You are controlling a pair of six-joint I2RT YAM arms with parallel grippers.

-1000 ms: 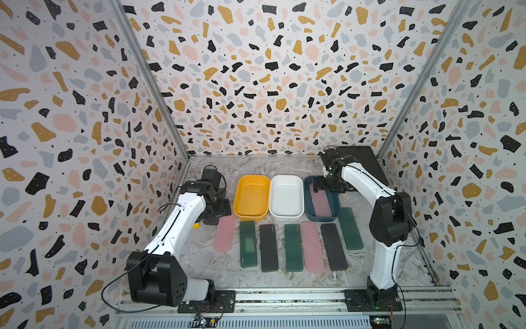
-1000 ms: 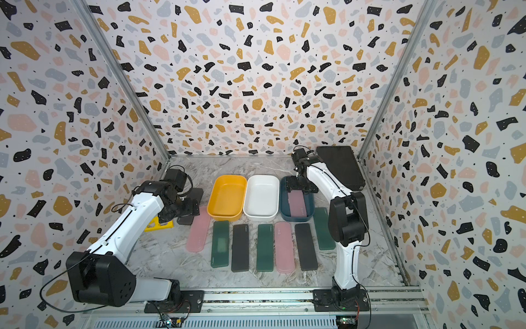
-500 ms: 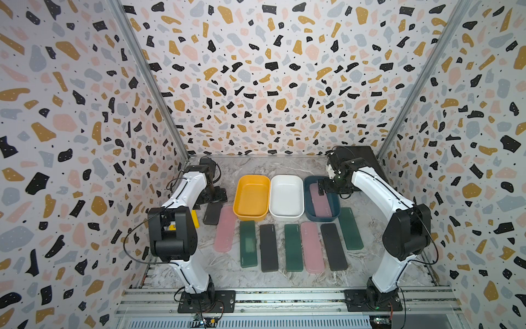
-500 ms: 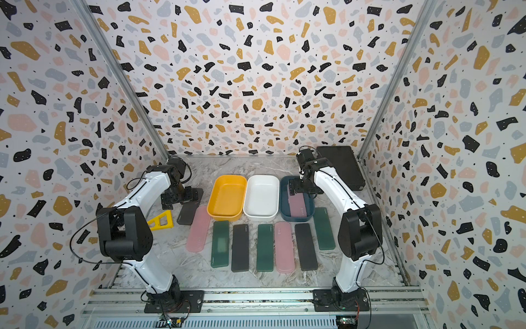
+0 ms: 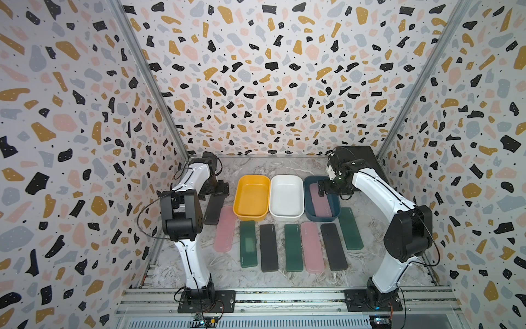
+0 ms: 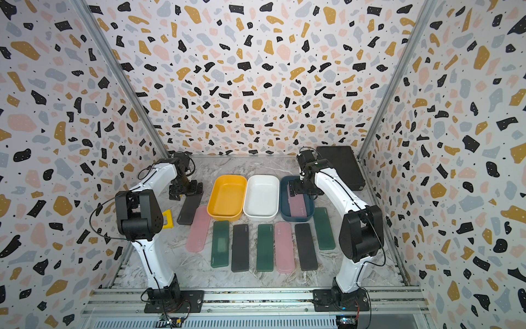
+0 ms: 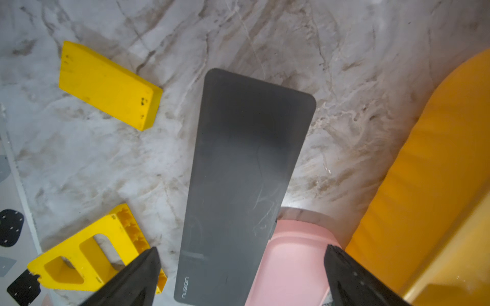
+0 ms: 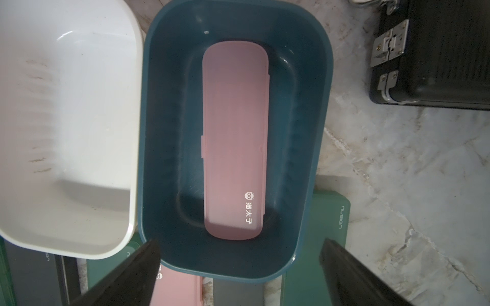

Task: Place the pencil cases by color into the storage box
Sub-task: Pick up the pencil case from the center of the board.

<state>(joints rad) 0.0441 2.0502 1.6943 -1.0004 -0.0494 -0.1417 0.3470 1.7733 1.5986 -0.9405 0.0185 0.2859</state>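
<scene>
- The left arm's point(image 5: 193, 176) jaws hung spread over the black pencil case point(image 7: 246, 172) on the bench point(image 7: 358, 79). A pink pencil case point(image 7: 294, 265) lay against its edge, so closing there could have dragged both.
- The right arm's point(image 5: 375, 188) jaws stood spread and empty above the blue bin point(image 8: 320, 132), which held one pink case point(image 8: 234, 137). Dropping lower risked knocking its rim.
- The yellow bin point(image 5: 250, 196) and white bin point(image 5: 286, 196) sat empty, so a wrong choice would have mixed colours.

On the marble desk point(image 6: 242, 166), a black briefcase point(image 6: 340, 166) lies flat behind the right tool point(image 8: 240, 245), and two yellow blocks point(image 7: 106, 84) lie near the left tool point(image 7: 242, 250).
</scene>
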